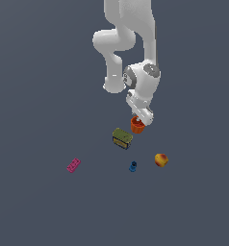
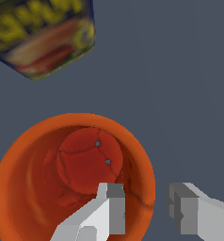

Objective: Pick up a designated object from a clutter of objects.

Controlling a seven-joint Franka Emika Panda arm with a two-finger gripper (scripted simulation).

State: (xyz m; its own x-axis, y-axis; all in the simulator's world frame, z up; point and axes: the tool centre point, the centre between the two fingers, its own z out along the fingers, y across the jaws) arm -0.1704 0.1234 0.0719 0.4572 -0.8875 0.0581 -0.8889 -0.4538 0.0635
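One finger (image 2: 109,207) sat inside the orange cup (image 1: 137,125), one outside: the gripper (image 2: 144,207) straddled its rim beside the olive box (image 1: 122,138), jaws not visibly clamped.

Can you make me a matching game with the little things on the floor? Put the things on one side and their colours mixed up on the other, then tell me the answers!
Things:
1. cup
2. box
3. brick
4. tiny piece

Colours:
A. blue
B. pink
C. orange
D. olive green

Answers: 1-C, 2-D, 3-B, 4-A. The gripper has one finger inside the cup and one outside its rim.
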